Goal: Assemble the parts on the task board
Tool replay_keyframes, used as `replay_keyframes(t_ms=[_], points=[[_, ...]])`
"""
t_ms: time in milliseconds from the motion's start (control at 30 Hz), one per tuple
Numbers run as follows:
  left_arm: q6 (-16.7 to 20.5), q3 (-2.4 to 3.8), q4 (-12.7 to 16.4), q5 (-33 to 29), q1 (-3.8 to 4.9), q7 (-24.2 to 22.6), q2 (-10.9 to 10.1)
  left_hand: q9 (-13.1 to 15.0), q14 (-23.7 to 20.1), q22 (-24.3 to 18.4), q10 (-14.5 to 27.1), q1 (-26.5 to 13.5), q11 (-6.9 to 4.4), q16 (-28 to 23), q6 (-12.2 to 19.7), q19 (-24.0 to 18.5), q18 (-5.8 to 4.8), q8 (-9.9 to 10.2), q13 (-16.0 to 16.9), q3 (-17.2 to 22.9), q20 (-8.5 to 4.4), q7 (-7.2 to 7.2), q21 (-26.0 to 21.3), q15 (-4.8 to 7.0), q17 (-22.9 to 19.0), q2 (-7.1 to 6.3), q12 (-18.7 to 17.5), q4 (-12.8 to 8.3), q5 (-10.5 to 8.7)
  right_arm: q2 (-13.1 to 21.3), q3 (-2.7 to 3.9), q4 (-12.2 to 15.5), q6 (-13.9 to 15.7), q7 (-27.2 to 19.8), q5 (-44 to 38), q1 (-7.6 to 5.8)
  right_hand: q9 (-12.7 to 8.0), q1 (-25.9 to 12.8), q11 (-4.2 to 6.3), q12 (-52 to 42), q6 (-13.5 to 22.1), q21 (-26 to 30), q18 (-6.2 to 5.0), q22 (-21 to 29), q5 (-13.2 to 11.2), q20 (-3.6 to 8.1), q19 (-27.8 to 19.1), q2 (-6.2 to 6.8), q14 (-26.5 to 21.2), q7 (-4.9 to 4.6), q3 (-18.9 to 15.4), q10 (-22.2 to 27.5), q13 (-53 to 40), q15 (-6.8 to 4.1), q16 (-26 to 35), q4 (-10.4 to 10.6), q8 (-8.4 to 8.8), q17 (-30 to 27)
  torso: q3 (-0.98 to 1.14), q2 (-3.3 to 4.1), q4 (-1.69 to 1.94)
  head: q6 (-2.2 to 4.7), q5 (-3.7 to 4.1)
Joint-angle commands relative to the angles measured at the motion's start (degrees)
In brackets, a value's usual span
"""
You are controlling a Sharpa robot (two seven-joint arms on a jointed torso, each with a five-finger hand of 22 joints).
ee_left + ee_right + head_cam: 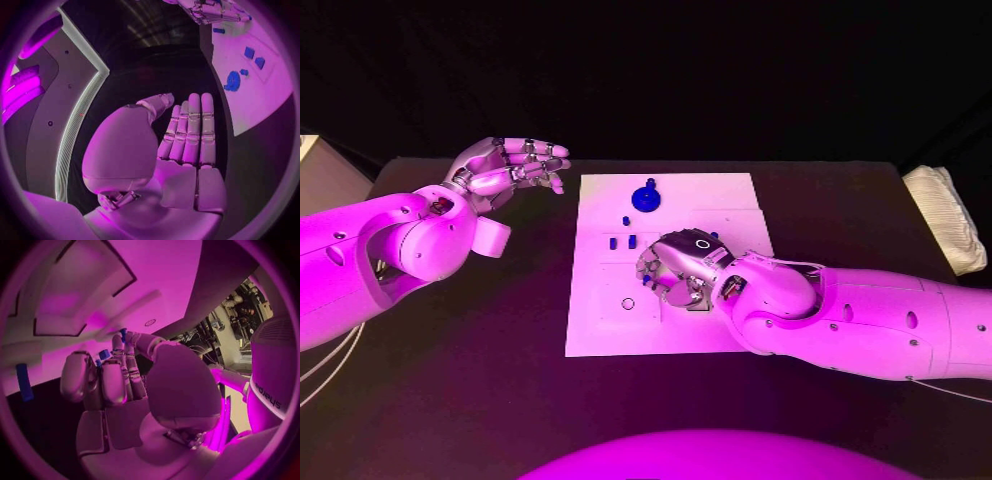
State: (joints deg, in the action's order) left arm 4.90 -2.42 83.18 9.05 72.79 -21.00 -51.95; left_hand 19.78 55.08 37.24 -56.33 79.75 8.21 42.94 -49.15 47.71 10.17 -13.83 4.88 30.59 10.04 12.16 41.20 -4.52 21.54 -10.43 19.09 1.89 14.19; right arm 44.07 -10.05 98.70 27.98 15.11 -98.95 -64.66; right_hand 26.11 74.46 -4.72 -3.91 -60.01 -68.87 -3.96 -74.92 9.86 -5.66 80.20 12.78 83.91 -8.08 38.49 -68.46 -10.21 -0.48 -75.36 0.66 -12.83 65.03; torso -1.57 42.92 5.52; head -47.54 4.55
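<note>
Black table [473, 400] carries the task board [610, 335]; right hand [678, 272] curls over it, grasp unclear, left hand [516, 168] hovers spread, empty.

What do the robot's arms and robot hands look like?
Both arms are fat, smooth, rounded shells, glowing pink under the coloured light, with small dark dots on them. Thin cables trail beside the left arm. The left robot hand and right robot hand are shiny metal with many jointed fingers and smooth fingertip pads.
</note>
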Motion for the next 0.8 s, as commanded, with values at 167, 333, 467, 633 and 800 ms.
replay_keyframes(t_ms=[167,333,467,633,800], points=[[-0.9,0.05,0.0,-0.4,0.01,-0.1,0.0,-0.1,0.2,0.1,0.1,-0.1,0.47,-0.2,0.2,-0.4,0.03,0.3,-0.1,-0.2,-0.10,0.26,0.2,-0.25,-0.1,-0.14,-0.3,-0.2,0.00,0.1,-0.04,-0.1,1.3,-1.1,0.6,0.08,-0.2,-0.2,-0.21,0.3,0.8,1.6,-0.72,-6.1,-0.1,-0.27,-1.0,0.98,0.8,-0.26,-0.2,1.2,0.5,0.68,0.8,0.1,0.57,-0.8,-0.02,0.02,0.05,0.11,0.14],[-1.1,0.05,0.0,-0.4,0.01,0.1,0.0,-0.1,0.2,0.1,0.1,-0.1,0.49,-0.3,0.3,-0.4,0.03,0.3,-0.1,-0.3,-0.08,0.28,0.2,-0.27,0.0,-0.14,-0.3,-0.1,-0.04,0.2,-0.04,-0.1,1.8,-0.9,0.8,0.08,-0.4,-0.3,-0.89,0.3,1.7,5.5,-1.44,-4.6,-0.2,-0.81,-2.8,1.77,-0.2,-0.70,-0.3,4.1,1.7,1.25,2.7,0.1,1.18,-3.5,-0.04,0.03,0.06,0.10,0.19],[-1.1,0.04,-0.1,-0.4,0.01,0.2,0.0,-0.1,0.2,0.1,0.2,-0.2,0.51,-0.3,0.3,-0.4,0.03,0.3,-0.1,-0.3,-0.06,0.30,0.1,-0.28,0.0,-0.17,-0.4,-0.1,-0.07,0.3,-0.05,-0.1,2.8,-0.9,1.0,0.08,-0.8,0.0,-1.30,0.1,3.0,9.9,-2.20,-2.9,-0.3,-1.25,-4.7,2.37,-1.5,-0.91,-1.4,7.1,3.0,1.68,4.6,-0.1,2.01,-6.4,-0.03,0.01,0.04,0.09,0.20],[-1.1,0.04,-0.2,-0.4,0.01,0.3,0.0,-0.1,0.2,0.1,0.2,-0.2,0.51,-0.3,0.3,-0.4,0.03,0.3,-0.1,-0.3,-0.06,0.30,0.1,-0.28,0.0,-0.17,-0.4,-0.1,-0.07,0.7,-0.05,0.4,4.6,-1.4,1.7,0.08,-1.5,0.9,-1.67,-0.9,4.3,14.5,-2.92,-1.1,0.1,-1.67,-6.8,2.39,-3.1,-1.05,-5.4,10.7,4.2,2.06,6.5,0.1,3.28,-9.5,-0.01,0.00,0.04,0.19,0.25],[-1.1,0.04,-0.2,-0.4,0.01,0.3,0.0,-0.1,0.2,0.1,0.2,-0.2,0.51,-0.3,0.3,-0.4,0.03,0.3,-0.1,-0.3,-0.06,0.30,0.1,-0.28,0.0,-0.17,-0.4,-0.1,-0.07,1.3,-0.05,1.0,6.2,-2.0,2.6,0.08,-2.1,2.1,-1.78,-2.5,4.6,15.9,-3.08,-0.5,1.0,-1.81,-7.0,1.78,-3.6,-1.02,-9.4,12.1,4.7,2.14,6.7,0.8,4.11,-10.4,0.00,0.02,0.05,0.34,0.32]])
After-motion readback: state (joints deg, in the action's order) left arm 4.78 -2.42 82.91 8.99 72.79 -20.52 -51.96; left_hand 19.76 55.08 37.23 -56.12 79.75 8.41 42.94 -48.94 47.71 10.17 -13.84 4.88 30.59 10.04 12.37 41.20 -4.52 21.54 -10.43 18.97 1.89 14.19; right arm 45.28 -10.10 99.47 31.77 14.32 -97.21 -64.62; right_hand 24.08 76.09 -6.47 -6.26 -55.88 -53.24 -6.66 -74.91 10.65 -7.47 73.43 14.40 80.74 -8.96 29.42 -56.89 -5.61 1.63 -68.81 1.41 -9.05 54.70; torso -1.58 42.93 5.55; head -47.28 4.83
